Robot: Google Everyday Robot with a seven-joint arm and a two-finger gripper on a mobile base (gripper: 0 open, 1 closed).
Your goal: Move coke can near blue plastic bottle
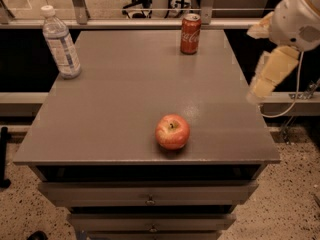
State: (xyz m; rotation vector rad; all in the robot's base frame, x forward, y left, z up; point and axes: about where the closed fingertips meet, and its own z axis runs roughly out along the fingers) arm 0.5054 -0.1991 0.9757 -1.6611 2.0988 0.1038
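Note:
The coke can, red with white script and a silver top, stands upright at the far edge of the grey table, right of centre. The blue plastic bottle, clear with a white cap and pale label, stands upright at the far left corner. The two are far apart. My gripper, on the white and cream arm, hangs off the table's right edge, to the right of and nearer than the can. It holds nothing.
A red apple sits near the table's front edge, about centre. Drawers run below the tabletop. A rail and glass stand behind the far edge. A cable hangs by the arm.

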